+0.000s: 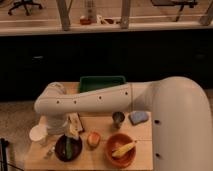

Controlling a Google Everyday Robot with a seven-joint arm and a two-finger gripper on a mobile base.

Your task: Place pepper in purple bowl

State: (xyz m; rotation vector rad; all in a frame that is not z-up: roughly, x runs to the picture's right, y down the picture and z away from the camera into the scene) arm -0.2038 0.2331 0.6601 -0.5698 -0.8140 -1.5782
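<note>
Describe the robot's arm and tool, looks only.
The arm is a thick, smooth, off-white tube with small dark dots along its side, widening into a bulky white shoulder on the picture's right. No cables show. The tool, pale grey-white, hangs at its far end, just up-left of the purple bowl.

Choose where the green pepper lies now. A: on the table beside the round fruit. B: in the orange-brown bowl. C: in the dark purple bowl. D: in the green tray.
C: the pepper lies inside the dark purple bowl, while the gripper hangs just behind it at the table's left side.
</note>
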